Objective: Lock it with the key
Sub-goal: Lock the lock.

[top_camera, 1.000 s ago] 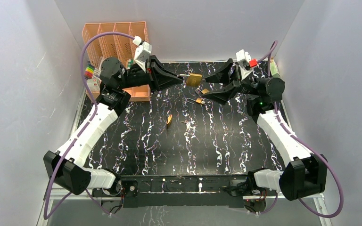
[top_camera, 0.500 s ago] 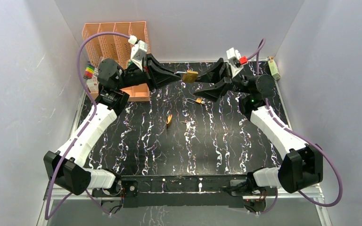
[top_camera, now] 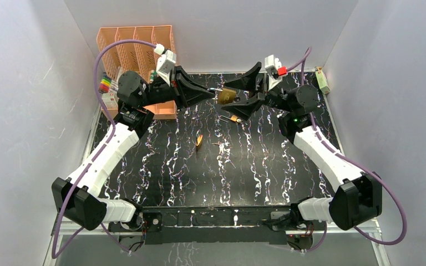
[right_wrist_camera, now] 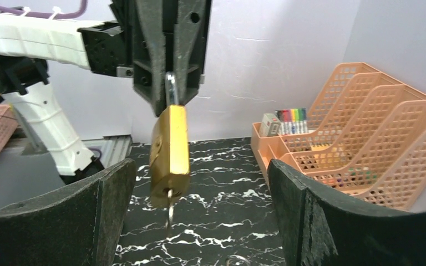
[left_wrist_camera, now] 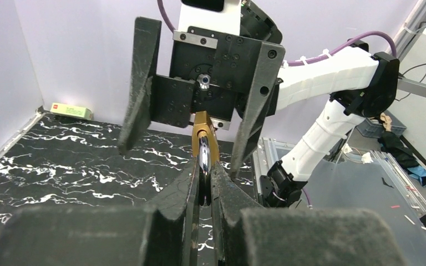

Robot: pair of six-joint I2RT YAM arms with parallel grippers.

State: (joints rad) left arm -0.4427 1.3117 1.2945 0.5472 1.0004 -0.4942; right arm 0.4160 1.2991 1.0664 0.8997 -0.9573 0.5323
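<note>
The gold lock hangs in the air between two grippers.

The left gripper [top_camera: 213, 91] has its jaws squeezed tight on the silver loop of the padlock [top_camera: 226, 95], which hangs above the tabletop [top_camera: 161, 166] at 12 o'clock. The right gripper [top_camera: 232, 101] reaches in from 3 o'clock. Its jaws are wide apart, one on each side of the lock, and they do not seem to touch it. The padlock looks heavy, hard and smooth, so it may swing. Holding its flat sides would steady it. The key [right_wrist_camera: 168, 208] is small and thin and should be pinched gently. The right wrist view and the top view show the key sticking out of the lock. The left wrist view hides it.
</note>
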